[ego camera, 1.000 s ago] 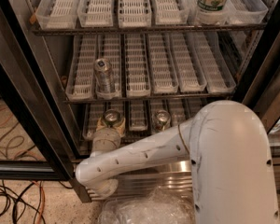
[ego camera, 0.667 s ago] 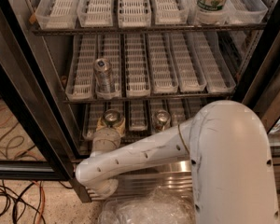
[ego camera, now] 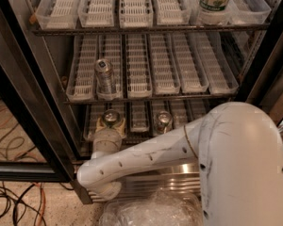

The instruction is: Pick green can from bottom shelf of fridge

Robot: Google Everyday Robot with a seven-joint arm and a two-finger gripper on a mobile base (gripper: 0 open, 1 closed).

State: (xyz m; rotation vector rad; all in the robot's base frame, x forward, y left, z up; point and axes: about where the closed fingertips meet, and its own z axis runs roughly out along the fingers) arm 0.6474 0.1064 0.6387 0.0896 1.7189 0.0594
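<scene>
The green can (ego camera: 111,117) stands upright in a left lane of the bottom shelf (ego camera: 139,118) of the fridge (ego camera: 47,69), its silver top facing me. My gripper (ego camera: 110,127) reaches in from the front at the end of the white arm and sits right at this can, its fingers closed around the can's sides. A paler silver-grey can (ego camera: 162,121) stands two lanes to the right on the same shelf. A taller silver can (ego camera: 104,76) stands on the middle rack above.
A bottle with a green and white label (ego camera: 216,1) stands on the top rack. The black door frame (ego camera: 23,126) is at the left. Cables (ego camera: 14,197) lie on the floor. Crinkled clear plastic (ego camera: 151,211) lies below the arm.
</scene>
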